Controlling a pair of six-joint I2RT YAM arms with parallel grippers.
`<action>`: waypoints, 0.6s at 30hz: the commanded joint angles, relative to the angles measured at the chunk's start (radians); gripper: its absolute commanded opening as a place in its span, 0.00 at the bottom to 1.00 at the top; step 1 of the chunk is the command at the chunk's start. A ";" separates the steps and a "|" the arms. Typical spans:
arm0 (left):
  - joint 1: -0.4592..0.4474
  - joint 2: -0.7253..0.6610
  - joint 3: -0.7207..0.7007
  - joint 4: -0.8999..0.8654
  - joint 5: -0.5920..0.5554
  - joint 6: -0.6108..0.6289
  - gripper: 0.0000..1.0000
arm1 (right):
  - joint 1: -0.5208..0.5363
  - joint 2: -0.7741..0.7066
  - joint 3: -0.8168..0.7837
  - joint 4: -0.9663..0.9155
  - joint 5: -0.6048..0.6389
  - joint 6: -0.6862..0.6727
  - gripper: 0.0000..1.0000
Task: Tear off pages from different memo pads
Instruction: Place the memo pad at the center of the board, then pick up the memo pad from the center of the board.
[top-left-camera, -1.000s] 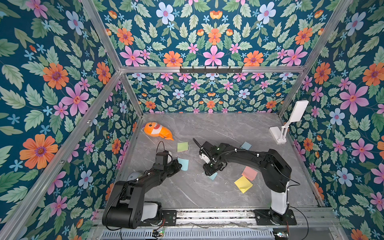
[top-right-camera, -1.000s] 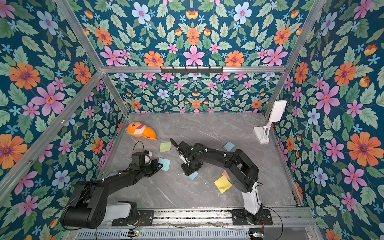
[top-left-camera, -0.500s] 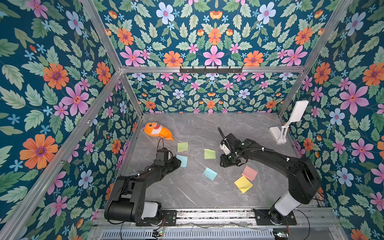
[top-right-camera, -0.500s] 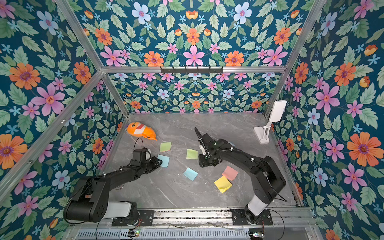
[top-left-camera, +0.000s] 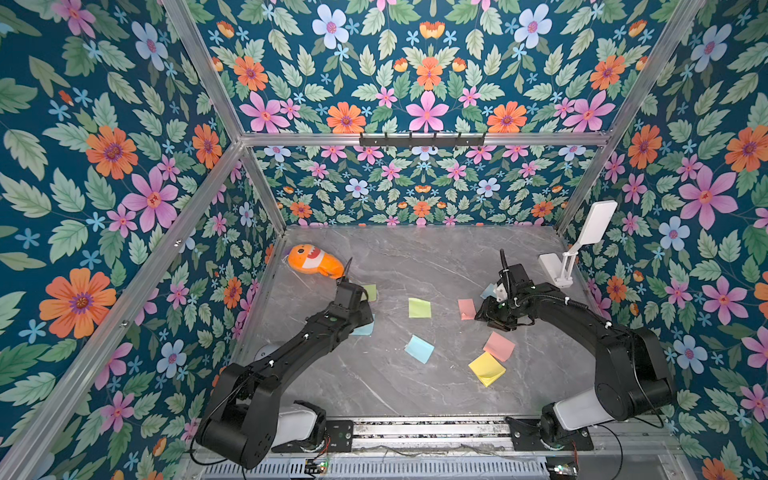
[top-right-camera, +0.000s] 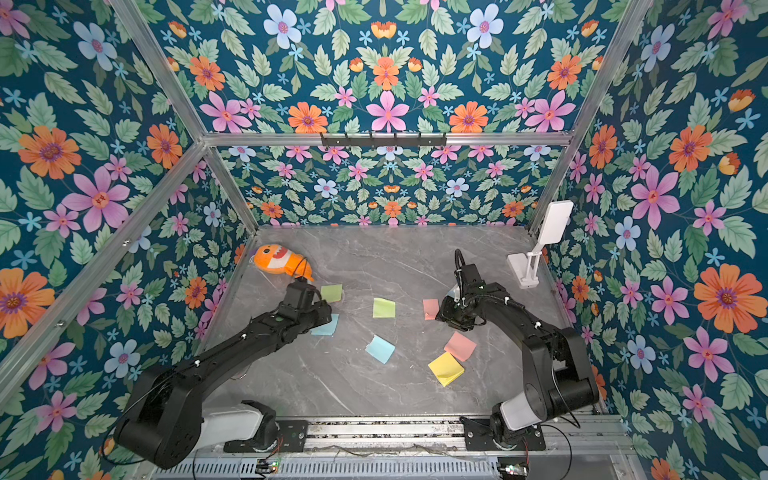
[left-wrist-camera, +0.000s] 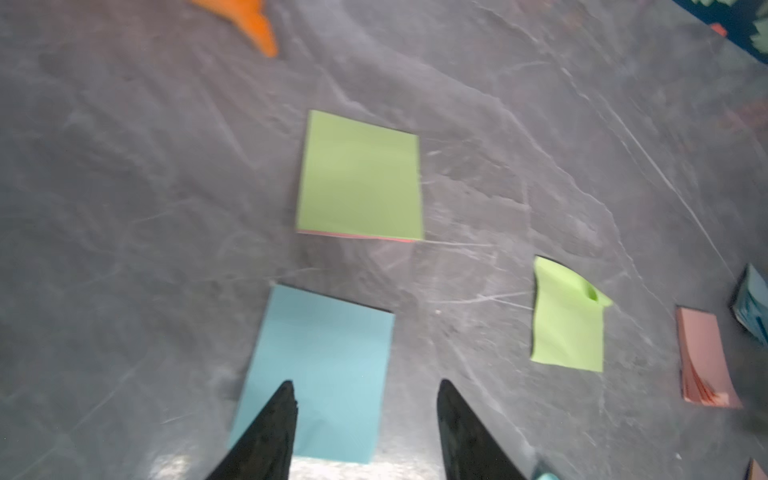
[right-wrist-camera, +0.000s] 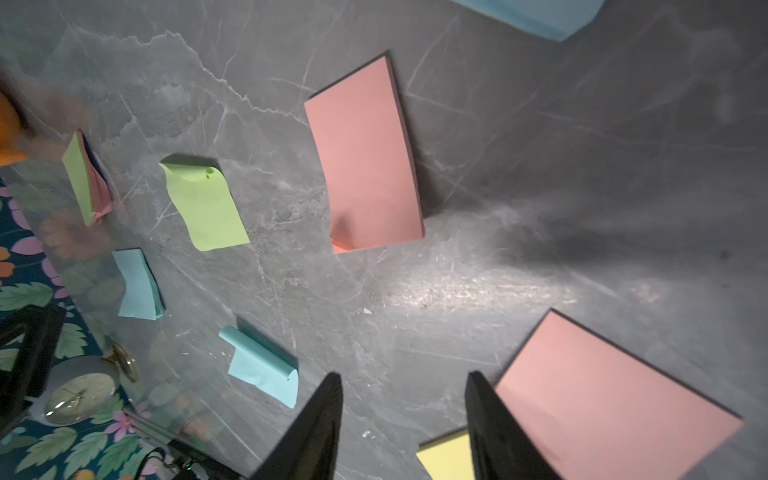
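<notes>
Yellow pad (top-left-camera: 487, 368) is noted nearest; a loose blue page (top-left-camera: 419, 349) and green page (top-left-camera: 419, 308) lie mid-table. Left gripper (left-wrist-camera: 365, 384) is seen parted and empty over the blue pad (left-wrist-camera: 324, 345). Right gripper (right-wrist-camera: 405, 376) is likewise parted and empty near the farther pink pad (right-wrist-camera: 365, 153). Only the top sheet's free edge should be pinched, with the block pinned.

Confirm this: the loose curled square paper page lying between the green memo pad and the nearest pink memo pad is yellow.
Wrong colour. The loose curled page between the green memo pad and the nearest pink memo pad is green, not yellow, as both top views show.
</notes>
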 joint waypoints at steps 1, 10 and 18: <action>-0.127 0.115 0.096 0.087 0.034 0.004 0.54 | -0.025 0.022 -0.018 0.102 -0.081 0.075 0.50; -0.343 0.556 0.454 0.238 0.267 -0.022 0.52 | -0.067 0.079 -0.055 0.238 -0.125 0.162 0.47; -0.356 0.716 0.581 0.245 0.337 -0.055 0.41 | -0.068 0.131 -0.089 0.328 -0.136 0.227 0.43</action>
